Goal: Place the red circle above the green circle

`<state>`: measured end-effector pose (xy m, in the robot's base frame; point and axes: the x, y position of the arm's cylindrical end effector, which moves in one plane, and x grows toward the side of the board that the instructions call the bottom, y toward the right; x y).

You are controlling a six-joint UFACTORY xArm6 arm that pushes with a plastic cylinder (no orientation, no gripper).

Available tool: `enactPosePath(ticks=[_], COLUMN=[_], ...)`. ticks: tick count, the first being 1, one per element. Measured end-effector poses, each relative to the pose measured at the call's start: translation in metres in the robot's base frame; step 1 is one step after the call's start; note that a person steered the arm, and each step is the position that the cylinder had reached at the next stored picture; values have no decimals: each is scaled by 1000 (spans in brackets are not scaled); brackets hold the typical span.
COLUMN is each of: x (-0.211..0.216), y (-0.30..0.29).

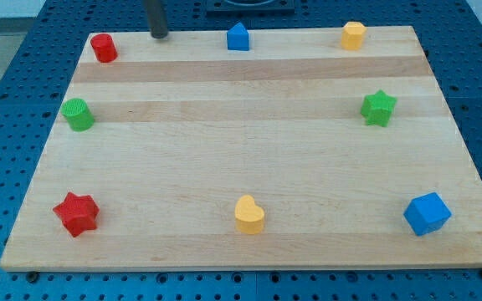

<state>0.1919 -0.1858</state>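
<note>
The red circle (103, 48) sits at the board's top left corner. The green circle (78, 114) lies below it, near the left edge. My tip (158, 36) touches down at the top edge of the board, to the right of the red circle with a gap between them, and well above and right of the green circle.
A wooden board (249, 159) holds a blue house-shaped block (238, 38) at top middle, a yellow block (353, 35) at top right, a green star (378, 108) at right, a blue cube (427, 213) at bottom right, a yellow heart (249, 215) at bottom middle and a red star (76, 213) at bottom left.
</note>
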Motion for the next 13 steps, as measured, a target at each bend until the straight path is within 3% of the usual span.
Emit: enactPosePath(ticks=[2,3,6,7,10,13], x=[0,-1,21,22,77,67], y=[-26,-69,-88,-88,-75,-36])
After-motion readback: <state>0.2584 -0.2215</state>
